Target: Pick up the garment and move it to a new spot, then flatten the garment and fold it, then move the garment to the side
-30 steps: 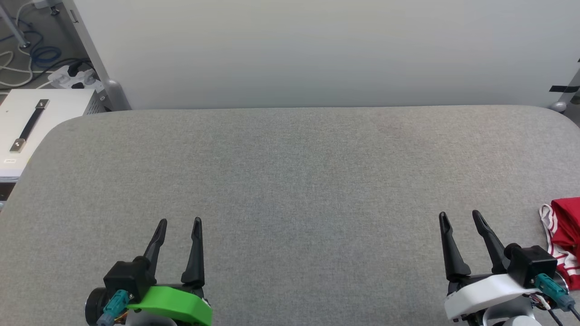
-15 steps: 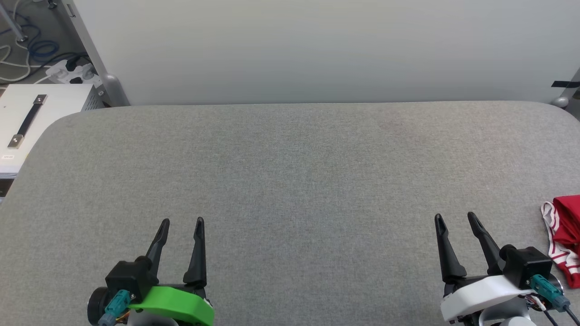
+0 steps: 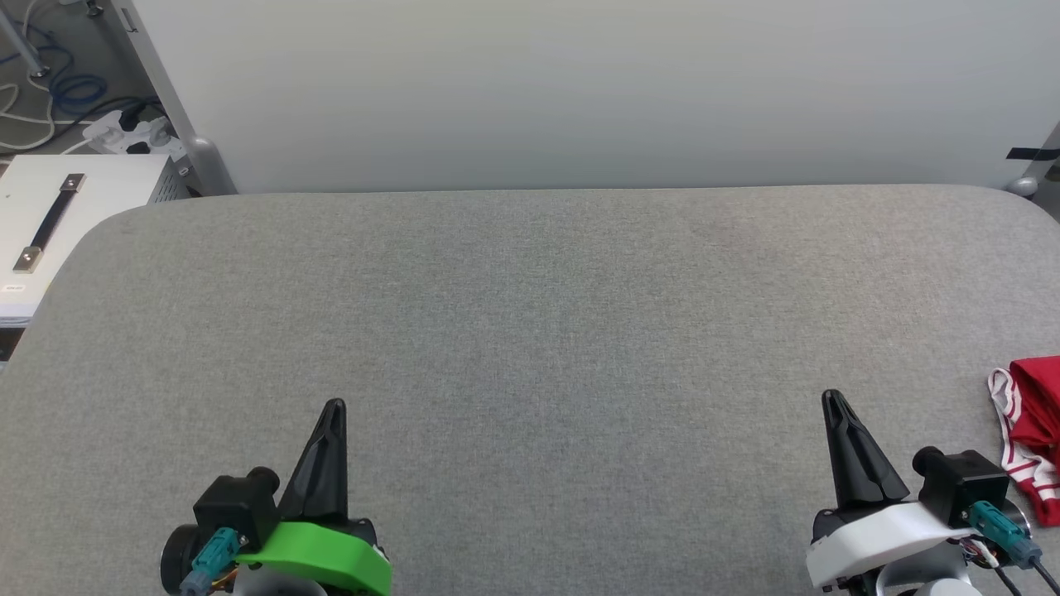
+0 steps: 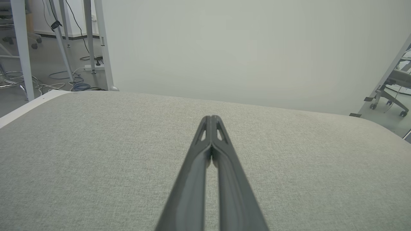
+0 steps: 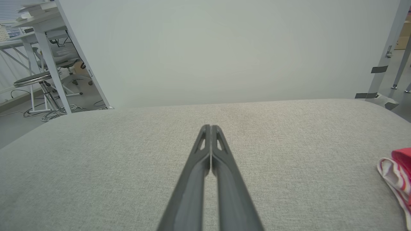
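The garment (image 3: 1035, 422) is red with white-and-red striped trim, bunched at the far right edge of the grey table (image 3: 530, 314) and cut off by the frame. The right wrist view shows the garment (image 5: 398, 173) at its right edge. My right gripper (image 3: 831, 399) hovers over the table's front right, a short way left of the garment, shut and holding nothing. My left gripper (image 3: 334, 408) hovers at the front left, also shut and holding nothing. In the wrist views the left gripper (image 4: 211, 118) and the right gripper (image 5: 210, 127) each show both fingers pressed together.
A pale wall panel (image 3: 580, 91) stands behind the table's far edge. A white case with a black handle (image 3: 58, 223) sits off the table's left corner, with cables and a power strip (image 3: 124, 132) on the floor behind it.
Both grippers went from open to shut, with nothing between their fingers. Between the earliest frame and half a second ago the camera shifted slightly. The garment lies as before.
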### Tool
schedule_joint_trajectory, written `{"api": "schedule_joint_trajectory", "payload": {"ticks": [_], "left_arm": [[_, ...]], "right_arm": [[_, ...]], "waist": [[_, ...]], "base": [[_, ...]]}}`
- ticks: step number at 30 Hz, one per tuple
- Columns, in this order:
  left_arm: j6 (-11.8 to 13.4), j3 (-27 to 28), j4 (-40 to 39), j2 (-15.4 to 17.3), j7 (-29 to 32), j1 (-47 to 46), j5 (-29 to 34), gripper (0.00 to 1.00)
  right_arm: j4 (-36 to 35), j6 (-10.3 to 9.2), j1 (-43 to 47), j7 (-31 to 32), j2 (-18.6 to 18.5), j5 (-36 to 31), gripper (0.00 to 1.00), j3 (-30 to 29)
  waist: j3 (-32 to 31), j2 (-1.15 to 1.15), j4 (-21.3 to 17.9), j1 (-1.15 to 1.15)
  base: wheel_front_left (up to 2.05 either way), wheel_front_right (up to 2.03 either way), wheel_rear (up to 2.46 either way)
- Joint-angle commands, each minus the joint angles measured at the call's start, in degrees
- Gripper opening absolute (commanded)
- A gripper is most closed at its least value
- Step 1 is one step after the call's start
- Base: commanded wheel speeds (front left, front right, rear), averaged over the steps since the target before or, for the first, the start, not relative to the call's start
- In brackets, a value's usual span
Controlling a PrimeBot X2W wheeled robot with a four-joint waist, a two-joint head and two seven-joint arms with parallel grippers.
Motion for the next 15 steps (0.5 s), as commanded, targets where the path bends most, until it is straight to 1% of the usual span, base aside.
{"api": "schedule_joint_trajectory", "payload": {"ticks": [1, 15], "left_arm": [[0.3, 0.1, -0.3, 0.0, 0.3, -0.1, 0.6, 0.0], [1.1, 0.2, -1.1, -0.1, 2.0, -0.4, 2.0, 0.0]], "right_arm": [[-0.4, 0.0, 0.0, 0.3, 0.2, -0.6, 0.0, -0.1], [-1.3, -0.01, -0.1, 1.8, 0.5, -2.0, 0.0, -0.5]], "waist": [[0.0, 0.0, 0.0, 0.0], [0.1, 0.0, -0.1, 0.0]], "base": [[0.0, 0.0, 0.0], [0.0, 0.0, 0.0]]}}
